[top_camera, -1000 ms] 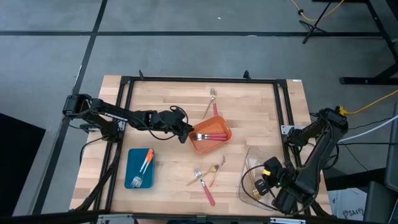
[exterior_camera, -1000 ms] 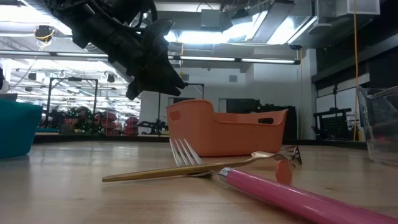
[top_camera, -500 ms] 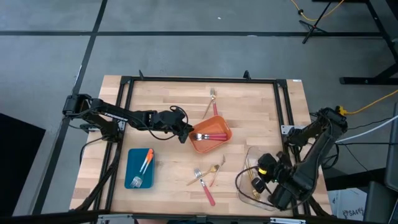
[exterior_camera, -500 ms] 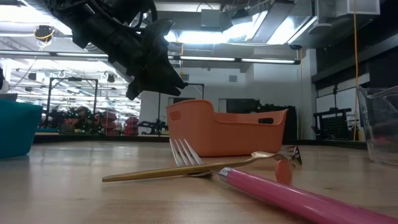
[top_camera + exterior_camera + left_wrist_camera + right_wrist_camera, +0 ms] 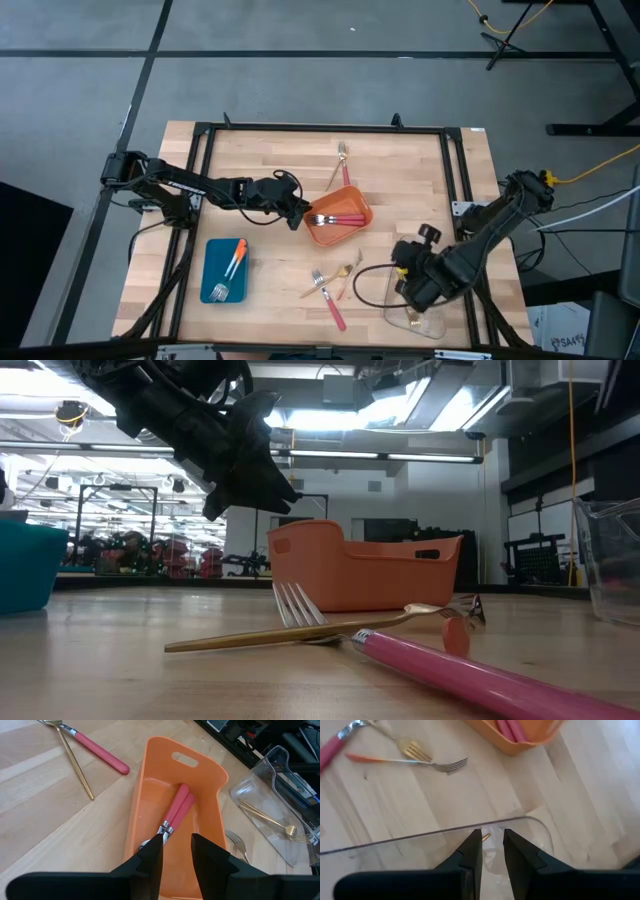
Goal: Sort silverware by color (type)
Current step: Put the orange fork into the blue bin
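High view: left gripper [image 5: 303, 217] at the orange plastic tray's [image 5: 352, 233] nine o'clock rim; right gripper [image 5: 408, 290] over the clear plastic tray [image 5: 430, 322].

Left wrist view: jaws slightly apart, empty, above two pink-handled forks [image 5: 176, 810] inside that tray.

Right wrist view: jaws narrowly parted, holding nothing; gold fork [image 5: 410, 748] and orange-handled fork [image 5: 405, 762] on the bench [image 5: 485, 790].

I work in a robotics lab or test hall, not a home. My wooden table [image 5: 260, 290] stands on a grey concrete floor [image 5: 300, 90] marked with dark lines, a black metal frame [image 5: 320, 128] along its edges. Beyond its far edge hang strip lights [image 5: 430, 457] and exposed ceiling ducts [image 5: 440, 385], with equipment racks [image 5: 130, 545] behind. A yellow cable [image 5: 600, 165] trails across the floor.
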Available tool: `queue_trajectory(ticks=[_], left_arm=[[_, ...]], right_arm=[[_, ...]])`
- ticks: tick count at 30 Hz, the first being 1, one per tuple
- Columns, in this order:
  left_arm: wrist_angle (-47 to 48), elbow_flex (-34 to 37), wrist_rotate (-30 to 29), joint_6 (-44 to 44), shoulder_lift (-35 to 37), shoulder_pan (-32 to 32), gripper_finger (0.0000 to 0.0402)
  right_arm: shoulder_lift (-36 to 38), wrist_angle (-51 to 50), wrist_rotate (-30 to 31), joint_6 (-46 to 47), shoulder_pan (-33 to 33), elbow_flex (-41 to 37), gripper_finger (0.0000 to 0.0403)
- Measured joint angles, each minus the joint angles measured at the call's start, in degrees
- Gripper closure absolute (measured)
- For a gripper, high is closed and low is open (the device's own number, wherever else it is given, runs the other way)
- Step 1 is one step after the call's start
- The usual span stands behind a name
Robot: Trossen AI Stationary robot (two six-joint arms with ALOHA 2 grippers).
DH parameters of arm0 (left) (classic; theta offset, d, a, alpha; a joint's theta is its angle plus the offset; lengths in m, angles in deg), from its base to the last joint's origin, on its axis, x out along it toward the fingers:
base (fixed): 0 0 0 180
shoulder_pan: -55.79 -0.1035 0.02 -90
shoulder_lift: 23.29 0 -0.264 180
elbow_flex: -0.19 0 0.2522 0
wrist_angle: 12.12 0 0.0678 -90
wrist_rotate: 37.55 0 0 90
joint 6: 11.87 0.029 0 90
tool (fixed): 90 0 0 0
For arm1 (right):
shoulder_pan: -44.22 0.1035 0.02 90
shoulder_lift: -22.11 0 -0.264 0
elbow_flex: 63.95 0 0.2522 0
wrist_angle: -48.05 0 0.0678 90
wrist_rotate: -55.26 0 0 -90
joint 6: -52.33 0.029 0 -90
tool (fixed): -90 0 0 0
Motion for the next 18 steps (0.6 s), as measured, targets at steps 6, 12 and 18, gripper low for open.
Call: queue_trajectory(ticks=[6,12,18], left_arm=[[0.0,0.01,-0.01,0.0,0.0,0.0,0.0308],[0.0,0.01,0.0,-0.01,0.0,-0.01,0.0308],[0.0,0.0,0.0,-0.2,0.0,0.0,0.0308]], right_arm=[[0.0,2.52,-2.07,-13.05,-4.09,-0.02,0.0333],[0.0,6.02,-4.02,-27.68,-7.72,-0.02,0.0333],[0.0,10.88,-8.79,-45.31,-11.24,-0.02,0.0333]])
